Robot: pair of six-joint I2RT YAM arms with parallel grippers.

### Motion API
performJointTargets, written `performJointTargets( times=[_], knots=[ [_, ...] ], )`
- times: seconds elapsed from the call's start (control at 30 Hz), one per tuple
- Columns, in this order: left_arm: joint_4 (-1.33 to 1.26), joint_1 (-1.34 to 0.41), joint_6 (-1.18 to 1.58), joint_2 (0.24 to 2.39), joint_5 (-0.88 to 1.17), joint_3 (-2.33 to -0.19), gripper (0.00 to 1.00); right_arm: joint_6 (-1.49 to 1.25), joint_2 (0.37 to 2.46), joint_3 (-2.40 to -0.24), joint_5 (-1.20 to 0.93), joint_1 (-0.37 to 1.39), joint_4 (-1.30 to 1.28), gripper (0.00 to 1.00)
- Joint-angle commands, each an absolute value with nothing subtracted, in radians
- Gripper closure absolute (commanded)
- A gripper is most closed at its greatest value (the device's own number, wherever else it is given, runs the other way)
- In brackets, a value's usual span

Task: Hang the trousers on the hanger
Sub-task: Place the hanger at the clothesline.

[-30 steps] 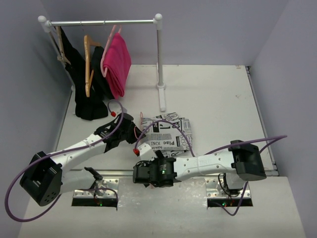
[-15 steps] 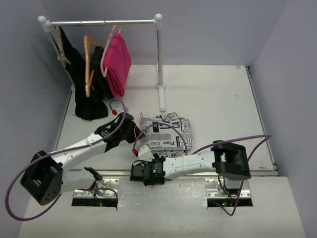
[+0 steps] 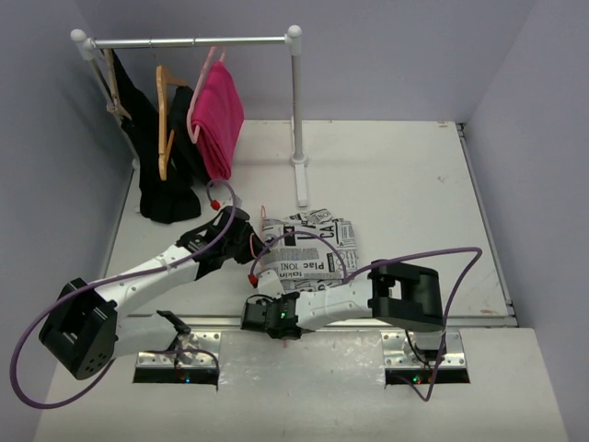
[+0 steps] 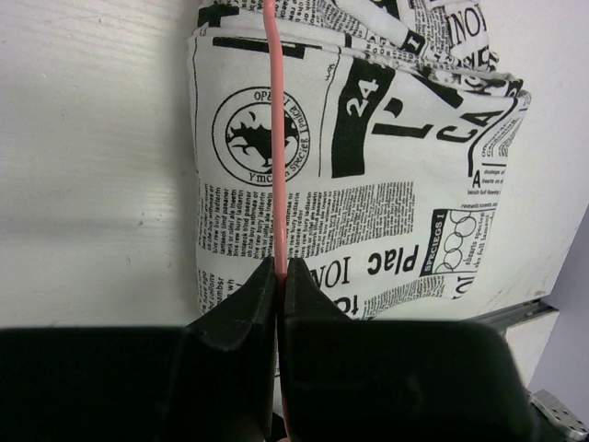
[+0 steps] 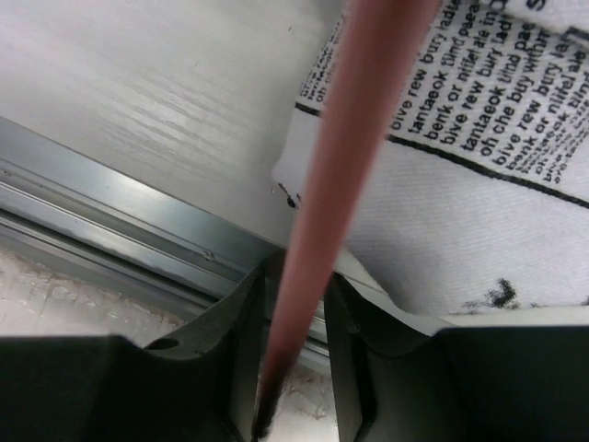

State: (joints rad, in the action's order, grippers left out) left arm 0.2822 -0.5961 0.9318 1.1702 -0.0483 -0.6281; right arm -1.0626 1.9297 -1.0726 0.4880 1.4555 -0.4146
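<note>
One pale surface (image 3: 405,184) carries the folded trousers (image 3: 313,247), unmoved near its front edge. Over the last second the right arm (image 3: 350,296) has swung in low to their near corner. The right end effector (image 5: 293,304) has narrowed around the hanger (image 4: 276,138); whether it pinches yet, I cannot tell. The left end effector (image 4: 279,274) stays pressed together on the hanger's thin pink wire, which crosses over the cloth. A second hold probably readies the hanger for threading.

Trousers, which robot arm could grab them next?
Probably the right. The left gripper is shut on the hanger, so it is busy; the right gripper sits at the near corner of the trousers, straddling the hanger.
</note>
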Motion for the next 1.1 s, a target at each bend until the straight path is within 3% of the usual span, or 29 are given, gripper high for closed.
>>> performJointTargets(
  times=[0.0, 0.03, 0.07, 0.27, 0.33, 0.37, 0.47, 0.5, 0.8, 1.07],
  knots=[
    [0.259, -0.6, 0.893, 1.138, -0.031, -0.619, 1.0, -1.065, 1.894, -1.068, 0.605, 1.434, -0.394, 0.86],
    [0.251, -0.6, 0.895, 1.137, -0.021, -0.614, 1.0, -1.071, 1.892, -1.074, 0.613, 1.434, -0.405, 0.97],
    [0.244, -0.6, 0.896, 1.137, -0.012, -0.612, 1.0, -1.08, 1.893, -1.086, 0.623, 1.434, -0.426, 1.0],
    [0.221, -0.6, 0.874, 1.132, 0.028, -0.598, 1.0, -1.171, 1.876, -1.103, 0.649, 1.434, -0.528, 1.0],
    [0.216, -0.6, 0.869, 1.129, 0.045, -0.598, 0.84, -1.188, 1.84, -1.08, 0.646, 1.434, -0.523, 1.0],
    [0.214, -0.6, 0.866, 1.123, 0.05, -0.602, 0.7, -1.189, 1.829, -1.066, 0.645, 1.435, -0.515, 1.0],
    [0.231, -0.6, 0.87, 1.091, 0.053, -0.616, 0.1, -1.184, 1.805, -1.067, 0.647, 1.434, -0.538, 1.0],
    [0.253, -0.6, 0.873, 1.076, 0.041, -0.628, 0.0, -1.182, 1.799, -1.071, 0.649, 1.435, -0.551, 1.0],
    [0.755, -0.599, 0.991, 0.974, -0.434, -0.847, 0.0, -1.136, 1.728, -1.072, 0.643, 1.435, -0.551, 1.0],
    [0.787, -0.597, 0.881, 0.887, -0.473, -0.822, 0.0, -1.085, 1.68, -1.095, 0.646, 1.434, -0.525, 1.0]
  ],
)
